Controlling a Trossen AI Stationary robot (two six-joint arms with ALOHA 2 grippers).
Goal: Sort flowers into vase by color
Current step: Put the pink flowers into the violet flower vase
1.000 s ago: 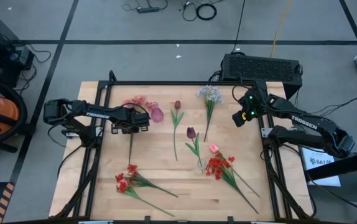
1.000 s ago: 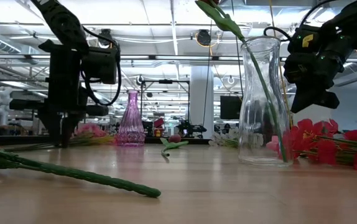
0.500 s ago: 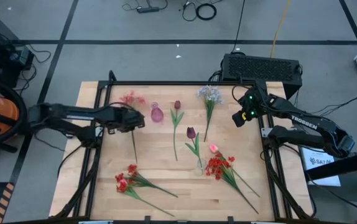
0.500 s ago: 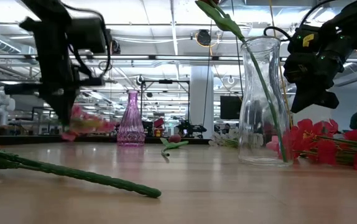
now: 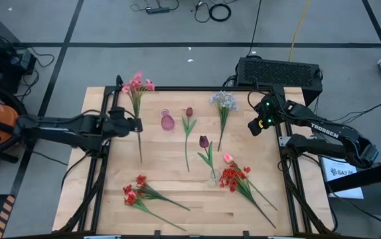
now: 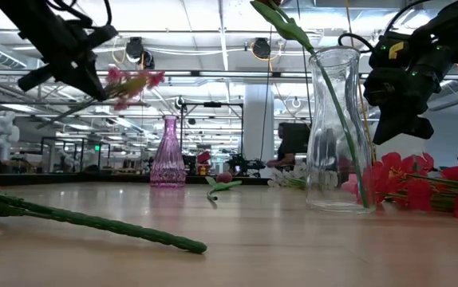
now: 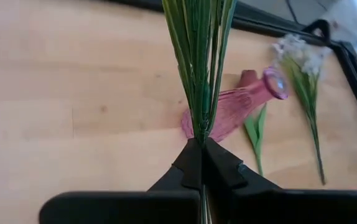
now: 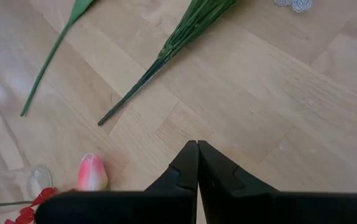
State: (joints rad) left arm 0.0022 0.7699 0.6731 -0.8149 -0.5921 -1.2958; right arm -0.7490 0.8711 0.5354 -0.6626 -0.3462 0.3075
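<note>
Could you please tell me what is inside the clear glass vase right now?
The clear glass vase holds one green stem with a leaf rising above its rim; its flower head is out of frame in the low view.

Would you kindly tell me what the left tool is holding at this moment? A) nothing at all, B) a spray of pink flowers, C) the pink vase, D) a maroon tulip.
B: the left tool is shut on the green stalks of the pink flower spray, lifted off the table, while the pink vase stands untouched nearby.
</note>
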